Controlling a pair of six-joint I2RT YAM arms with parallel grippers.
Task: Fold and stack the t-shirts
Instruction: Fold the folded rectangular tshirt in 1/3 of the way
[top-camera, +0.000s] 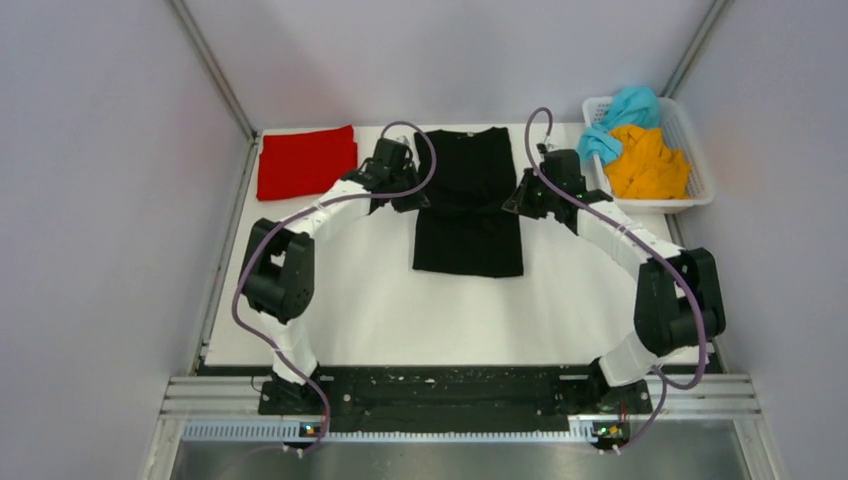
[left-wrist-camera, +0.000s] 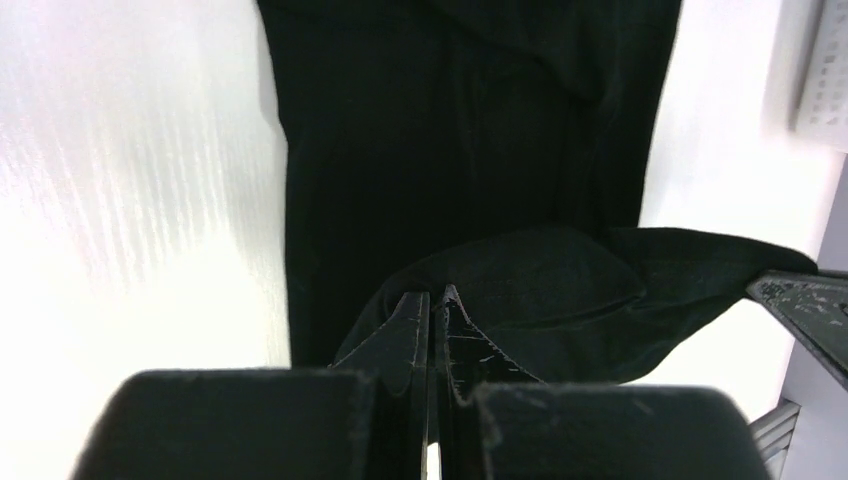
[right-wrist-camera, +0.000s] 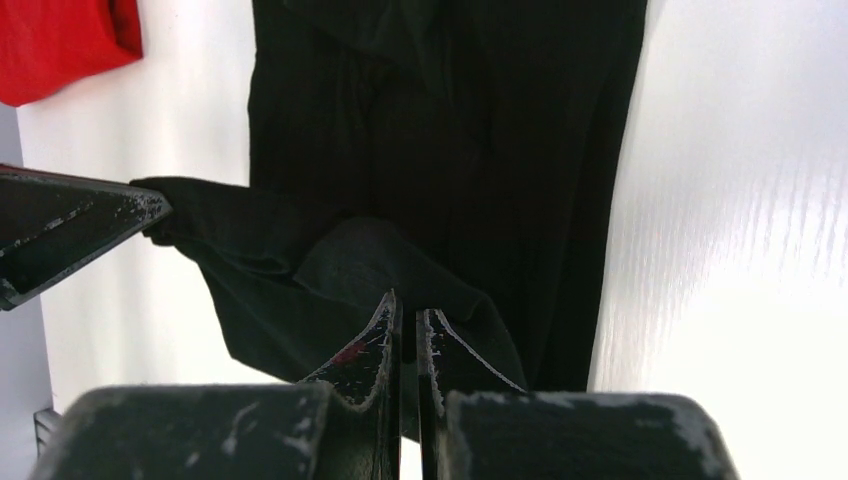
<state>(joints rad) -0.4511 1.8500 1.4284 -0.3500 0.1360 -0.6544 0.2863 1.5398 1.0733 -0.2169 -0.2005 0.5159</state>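
Note:
The black t-shirt (top-camera: 468, 225) lies lengthwise in the middle of the table, its sides folded in to a narrow strip. My left gripper (top-camera: 416, 200) is shut on its left edge and my right gripper (top-camera: 518, 202) on its right edge, about halfway along. In the left wrist view the left gripper (left-wrist-camera: 437, 296) pinches a raised fold of the black t-shirt (left-wrist-camera: 470, 130). The right wrist view shows the same at the right gripper (right-wrist-camera: 408, 306). A folded red t-shirt (top-camera: 305, 161) lies at the back left. The teal t-shirt (top-camera: 624, 111) and the orange t-shirt (top-camera: 650, 164) are bunched in the basket.
A white mesh basket (top-camera: 697, 140) stands at the back right corner, just behind my right arm. White walls close in the table on the left, right and back. The arm bases sit on a black rail (top-camera: 450, 385) at the near edge.

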